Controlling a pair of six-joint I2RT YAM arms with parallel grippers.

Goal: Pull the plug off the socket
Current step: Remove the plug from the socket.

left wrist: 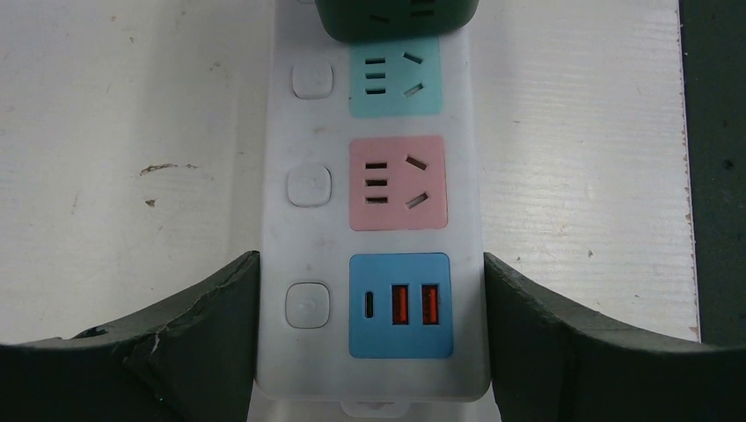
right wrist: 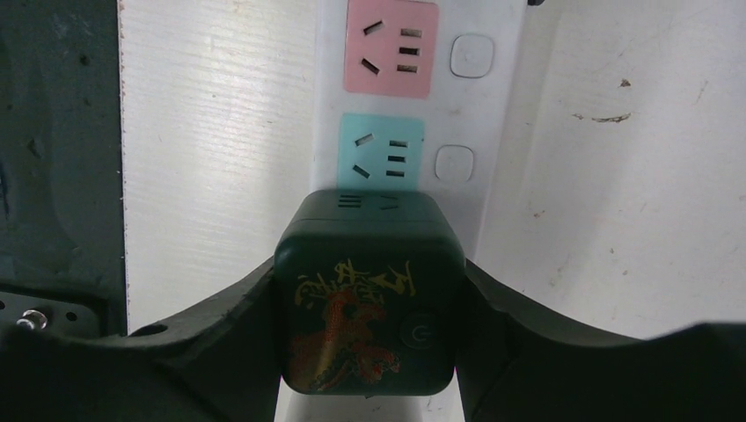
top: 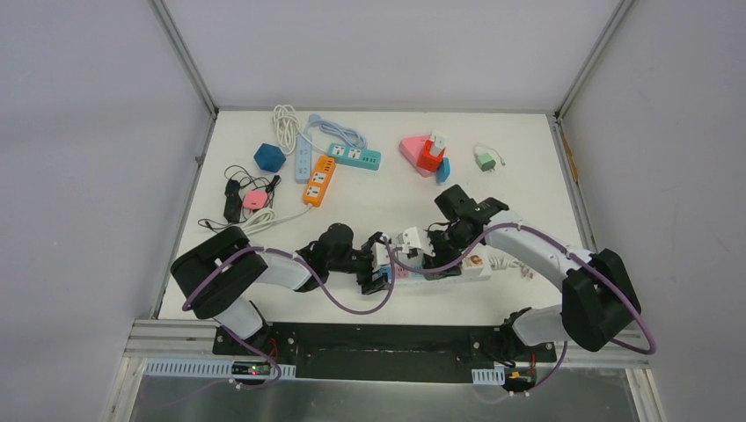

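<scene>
A white power strip [top: 475, 266] lies near the table's front edge, with teal, pink and blue USB panels. A dark green cube plug [right wrist: 369, 303] with a red-gold dragon print sits on it beside the teal socket. The plug's edge also shows at the top of the left wrist view [left wrist: 396, 18]. My left gripper [left wrist: 372, 325] is shut on the strip's USB end [left wrist: 308, 132], one finger [left wrist: 211, 334] on each long side. My right gripper [right wrist: 369, 325] is shut on the plug's two sides. In the top view the left gripper [top: 380, 268] and right gripper [top: 437, 255] meet over the strip.
At the back stand an orange strip [top: 318, 180], a teal strip [top: 354, 156], a white-blue strip [top: 303, 158] with coiled cords, a blue cube [top: 269, 157], a pink wedge with a red plug [top: 418, 151] and a green adapter [top: 485, 160]. Black cables [top: 233, 200] lie at the left.
</scene>
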